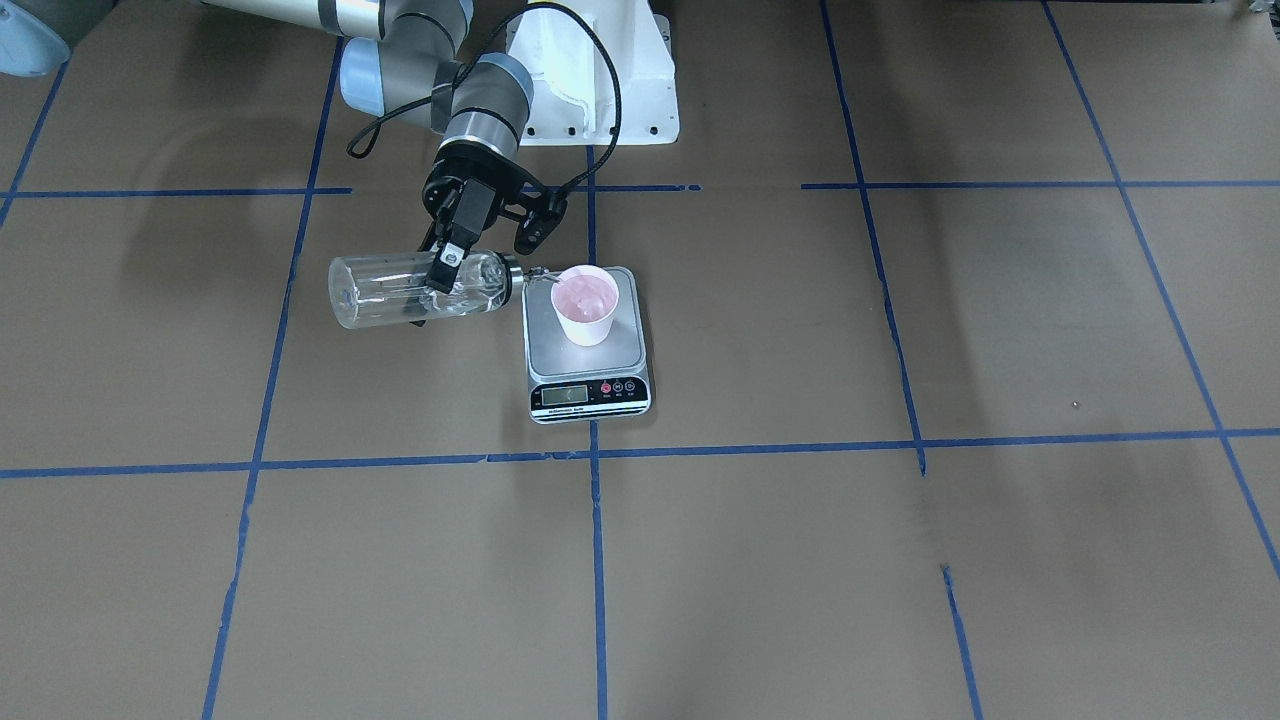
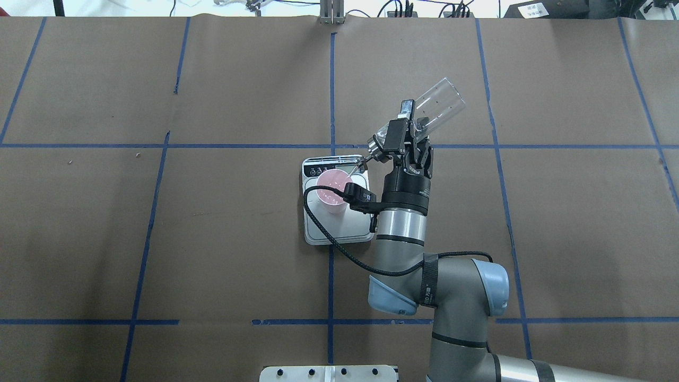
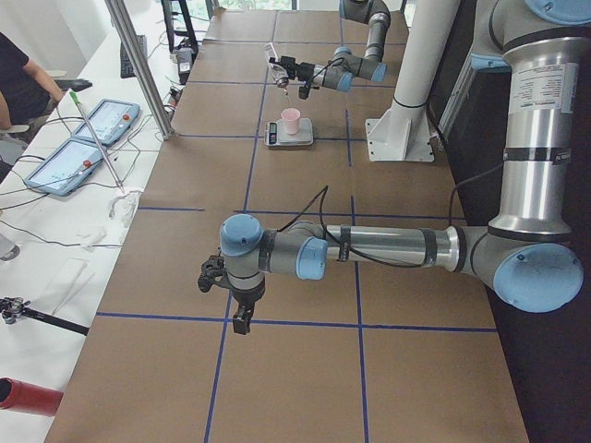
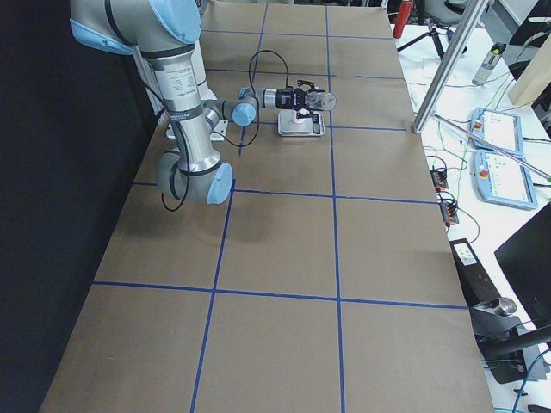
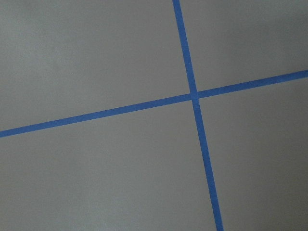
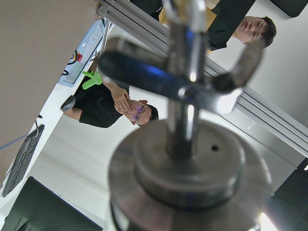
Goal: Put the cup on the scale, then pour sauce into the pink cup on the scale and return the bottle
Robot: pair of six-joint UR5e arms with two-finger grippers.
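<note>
**Pour in hand, bottle return left to do**

On the brown tabletop (image 1: 900,560) marked with blue tape, the right arm reaches in from the robot's side. Its end effector (image 1: 450,275) is clenched around the middle of the bottle (image 1: 385,292). The bottle is tipped about level, with its base pointing away from the scale (image 1: 545,355).

The left end effector (image 3: 238,309) hangs over bare tabletop well apart from the work. I cannot tell whether it is clenched or released.

The cup (image 1: 587,305) stands upright on the scale's platform, so the first step looks done. The spout (image 1: 538,272) sits at the cup's rim. The sauce is too clear to make out, in a stream or in the cup, so how much has gone in is uncertain. Setting the bottle back down is not yet done.
</note>
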